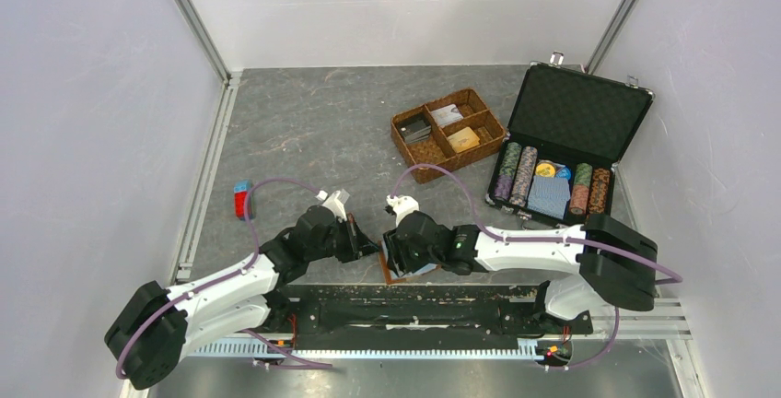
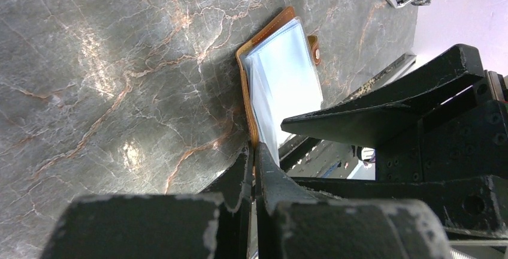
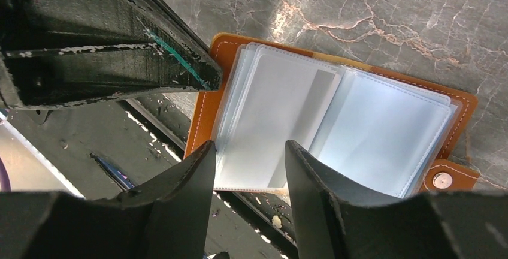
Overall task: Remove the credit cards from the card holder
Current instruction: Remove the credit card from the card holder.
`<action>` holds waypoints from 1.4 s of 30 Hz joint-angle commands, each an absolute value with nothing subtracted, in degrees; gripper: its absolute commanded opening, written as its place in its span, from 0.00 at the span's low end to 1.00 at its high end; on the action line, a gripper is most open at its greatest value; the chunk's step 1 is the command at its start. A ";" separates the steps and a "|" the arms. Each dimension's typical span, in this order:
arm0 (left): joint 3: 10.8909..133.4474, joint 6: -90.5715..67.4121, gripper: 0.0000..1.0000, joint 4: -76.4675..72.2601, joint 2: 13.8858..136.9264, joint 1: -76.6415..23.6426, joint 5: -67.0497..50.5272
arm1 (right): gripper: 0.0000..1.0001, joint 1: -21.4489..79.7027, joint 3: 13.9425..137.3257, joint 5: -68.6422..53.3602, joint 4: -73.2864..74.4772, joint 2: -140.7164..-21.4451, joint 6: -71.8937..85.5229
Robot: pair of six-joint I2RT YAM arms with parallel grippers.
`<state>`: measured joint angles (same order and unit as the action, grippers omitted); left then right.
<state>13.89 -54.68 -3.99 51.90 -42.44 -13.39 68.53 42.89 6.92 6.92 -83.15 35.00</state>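
Extraction under way: holder [image 3: 200, 118] lies open at 6 o'clock. Closed left gripper [image 2: 254, 157] touches its 9 o'clock edge; right gripper [image 3: 248, 157], agape and empty, hovers over sleeves [image 3: 269, 115]. Next, I judge: pinch a card edge.

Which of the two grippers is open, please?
The right gripper: its jaws stand apart above the open card holder, while the left gripper is shut, its tip at the holder's edge.

The card holder [image 3: 205, 112] is orange-brown with white stitches. Its sleeves [image 3: 389, 133] are pale blue. The counter [image 2: 90, 91] is grey with thin orange lines. At 1 o'clock, the woven basket [image 1: 405, 149] is brown.
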 commanded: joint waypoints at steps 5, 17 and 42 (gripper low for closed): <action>13.80 -54.84 0.02 -6.06 51.24 -42.10 -14.55 | 0.42 68.77 43.58 8.64 7.18 -83.40 34.97; 13.88 -54.67 0.02 -6.33 51.64 -42.10 -14.49 | 0.43 68.82 44.75 12.59 10.81 -81.90 34.11; 14.06 -54.40 0.02 -6.68 52.51 -42.10 -14.77 | 0.49 68.87 46.32 18.47 16.13 -79.44 32.19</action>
